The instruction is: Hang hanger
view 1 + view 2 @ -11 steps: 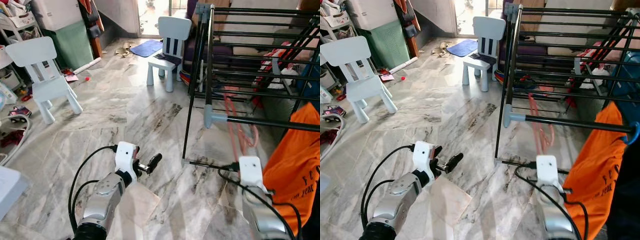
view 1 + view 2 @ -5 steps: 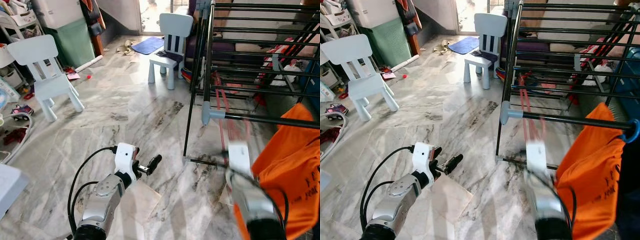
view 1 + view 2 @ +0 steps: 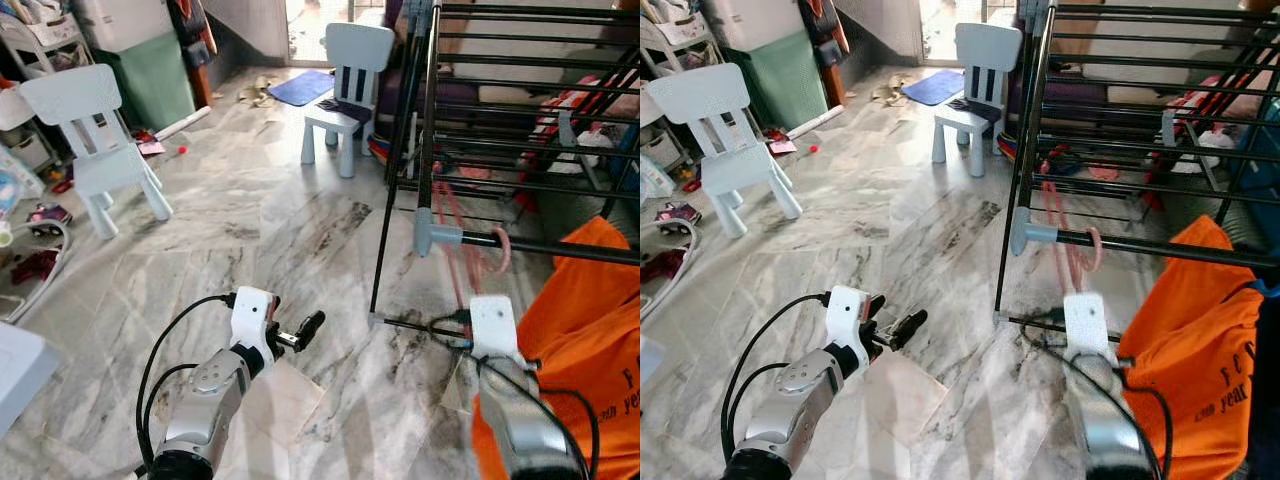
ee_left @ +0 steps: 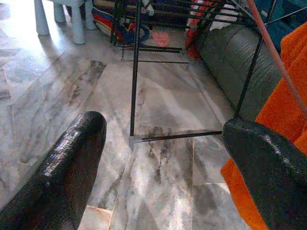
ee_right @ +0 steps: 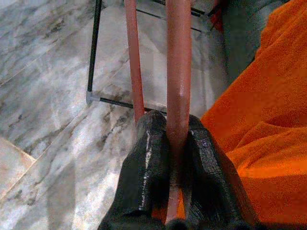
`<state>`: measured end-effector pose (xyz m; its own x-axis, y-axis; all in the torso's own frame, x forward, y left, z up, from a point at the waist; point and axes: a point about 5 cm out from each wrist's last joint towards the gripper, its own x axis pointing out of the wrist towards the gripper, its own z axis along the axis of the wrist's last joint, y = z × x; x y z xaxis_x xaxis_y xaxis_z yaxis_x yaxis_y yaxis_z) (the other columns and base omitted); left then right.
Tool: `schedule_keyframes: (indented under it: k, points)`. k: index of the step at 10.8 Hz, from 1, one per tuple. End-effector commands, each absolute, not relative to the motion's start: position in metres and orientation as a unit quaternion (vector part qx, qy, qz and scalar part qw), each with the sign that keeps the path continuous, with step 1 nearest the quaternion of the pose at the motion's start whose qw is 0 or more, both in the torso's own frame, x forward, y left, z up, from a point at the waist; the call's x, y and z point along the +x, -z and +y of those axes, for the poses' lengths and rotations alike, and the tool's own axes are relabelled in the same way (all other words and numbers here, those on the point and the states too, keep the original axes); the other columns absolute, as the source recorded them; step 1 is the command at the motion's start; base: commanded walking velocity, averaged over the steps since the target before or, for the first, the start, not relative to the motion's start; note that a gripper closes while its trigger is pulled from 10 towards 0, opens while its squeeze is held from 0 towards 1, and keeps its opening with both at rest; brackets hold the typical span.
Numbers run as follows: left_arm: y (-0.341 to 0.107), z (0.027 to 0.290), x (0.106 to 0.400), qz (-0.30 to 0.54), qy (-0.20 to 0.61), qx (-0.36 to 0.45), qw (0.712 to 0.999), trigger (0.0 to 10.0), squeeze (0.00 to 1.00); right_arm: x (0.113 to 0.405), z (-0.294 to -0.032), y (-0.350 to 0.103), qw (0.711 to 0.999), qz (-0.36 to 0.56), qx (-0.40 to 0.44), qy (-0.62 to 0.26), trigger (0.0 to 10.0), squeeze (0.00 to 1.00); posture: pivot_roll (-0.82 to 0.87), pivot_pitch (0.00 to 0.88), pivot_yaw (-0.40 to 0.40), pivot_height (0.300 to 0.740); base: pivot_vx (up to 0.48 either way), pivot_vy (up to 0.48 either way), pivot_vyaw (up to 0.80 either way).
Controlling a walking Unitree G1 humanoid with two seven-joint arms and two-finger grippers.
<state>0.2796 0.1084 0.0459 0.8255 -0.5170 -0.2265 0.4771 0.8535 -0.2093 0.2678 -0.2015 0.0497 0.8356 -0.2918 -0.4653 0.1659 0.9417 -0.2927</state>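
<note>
A pink hanger (image 3: pixel 458 232) stands upright in front of the black drying rack (image 3: pixel 430 120). Its hook (image 3: pixel 503 250) curls at the rack's low front rail, just right of the grey corner joint (image 3: pixel 436 238); whether it rests on the rail is unclear. My right gripper (image 5: pixel 175 163) is below the rail, shut on the hanger's lower bar. An orange garment (image 3: pixel 580 320) hangs on the same rail, close to the right of that arm. My left gripper (image 3: pixel 308 325) is held low over the floor, left of the rack, open with nothing between its fingers (image 4: pixel 72 163).
Two white children's chairs (image 3: pixel 95 140) (image 3: pixel 345 90) stand on the marble floor, with a blue mat (image 3: pixel 300 88) and a green cabinet (image 3: pixel 150 85) behind. Toys lie at the far left. A grey sofa (image 4: pixel 230 57) runs behind the rack.
My right arm has swung the hanger, blurred half a second ago, and now holds it steadier with the hook at the front rail. The camera has shifted slightly. The left arm has not moved.
</note>
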Motion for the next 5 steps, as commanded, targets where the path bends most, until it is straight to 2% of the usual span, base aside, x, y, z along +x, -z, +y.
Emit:
schedule_keyframes:
  k: [1, 3, 5]
  points:
    - [-0.047, 0.109, 0.281, 0.141, 0.269, -0.063, 0.951, 10.0, 0.0, 0.263, -0.199, -0.046, 0.948, 0.271, -0.113, 0.127, 10.0, 0.0, -0.07, 0.024, 0.044, 0.74, 0.0, 0.0, 0.0]
    - [-0.048, 0.106, 0.283, 0.14, 0.274, -0.06, 0.949, 10.0, 0.0, 0.276, -0.198, -0.056, 0.945, 0.263, -0.125, 0.15, 10.0, 0.0, -0.07, 0.019, 0.05, 0.74, 0.0, 0.0, 0.0]
    - [-0.048, 0.106, 0.283, 0.14, 0.275, -0.06, 0.949, 10.0, 0.0, 0.29, -0.198, -0.071, 0.964, 0.208, -0.108, 0.13, 10.0, 0.0, -0.07, 0.015, 0.048, 0.74, 0.0, 0.0, 0.0]
